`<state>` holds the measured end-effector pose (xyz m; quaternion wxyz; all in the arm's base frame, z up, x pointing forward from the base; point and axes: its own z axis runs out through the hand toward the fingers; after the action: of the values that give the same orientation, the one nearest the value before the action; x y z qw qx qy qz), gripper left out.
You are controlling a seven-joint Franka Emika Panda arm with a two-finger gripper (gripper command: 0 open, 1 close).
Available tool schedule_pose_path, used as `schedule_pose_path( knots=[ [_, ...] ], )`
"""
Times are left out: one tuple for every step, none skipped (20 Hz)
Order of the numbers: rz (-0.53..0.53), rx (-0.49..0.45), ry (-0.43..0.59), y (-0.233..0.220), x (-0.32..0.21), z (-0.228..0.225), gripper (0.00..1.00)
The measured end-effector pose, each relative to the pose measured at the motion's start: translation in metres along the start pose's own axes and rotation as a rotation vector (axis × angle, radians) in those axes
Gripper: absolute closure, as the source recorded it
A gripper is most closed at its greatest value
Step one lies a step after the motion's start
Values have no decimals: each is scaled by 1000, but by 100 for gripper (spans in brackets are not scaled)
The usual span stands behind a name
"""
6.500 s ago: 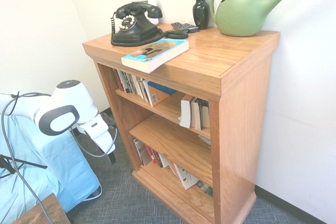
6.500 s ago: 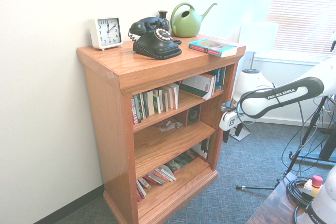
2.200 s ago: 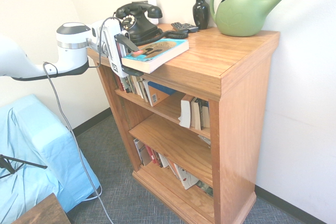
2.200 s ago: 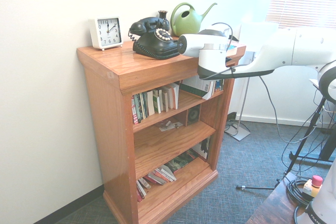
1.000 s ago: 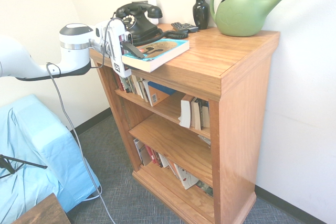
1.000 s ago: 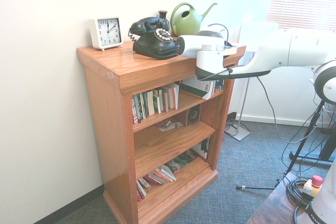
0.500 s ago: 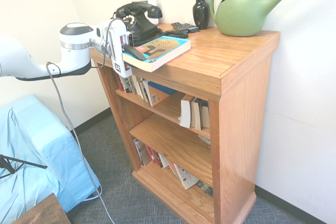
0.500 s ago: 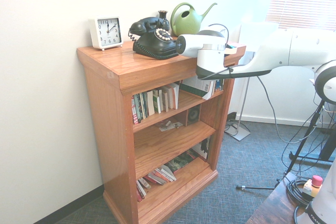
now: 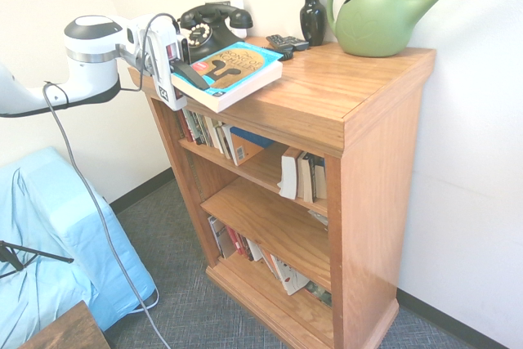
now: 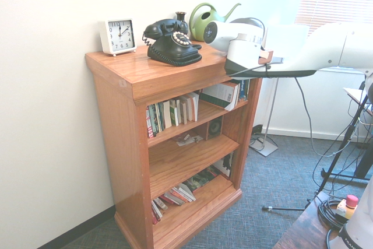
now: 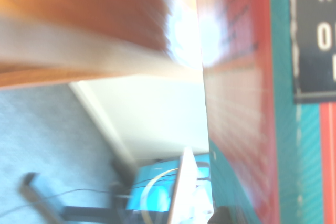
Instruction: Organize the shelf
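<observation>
At upper left, the white arm's gripper clenches the corner of a thick turquoise-covered book, tilting it off the orange-brown wooden shelf, probably to file it below.

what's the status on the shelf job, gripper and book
Gripper shut on book, near edge tilted up off shelf top. Phone close behind book. Watering can and vase further back, apart.

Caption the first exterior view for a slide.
Gripper shut on the teal book, tilting its near end off the shelf top.
</observation>
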<state>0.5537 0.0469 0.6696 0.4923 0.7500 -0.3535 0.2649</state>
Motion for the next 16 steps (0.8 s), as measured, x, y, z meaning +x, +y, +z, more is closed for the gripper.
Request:
schedule_pose_path(
  knots=[
    [19,30,-22,13,-1,-5,100],
    [39,62,-42,28,-2,-10,100],
    [60,100,-59,41,-5,-15,100],
    [83,140,-77,56,-9,-20,100],
    [103,178,-91,70,-14,-24,100],
    [121,216,-101,84,-20,-29,100],
    [135,251,-110,97,-28,-32,100],
    [145,278,-114,109,-37,-35,100],
    [154,304,-118,119,-47,-37,100],
    [163,329,-125,129,-55,-37,100],
    [171,353,-133,136,-63,-37,100],
    [178,373,-142,142,-71,-35,100],
    [187,397,-155,146,-78,-33,100],
    [197,426,-172,149,-86,-32,100],
    [204,456,-184,151,-94,-30,100],
    [212,487,-192,151,-101,-27,100]
  ],
)
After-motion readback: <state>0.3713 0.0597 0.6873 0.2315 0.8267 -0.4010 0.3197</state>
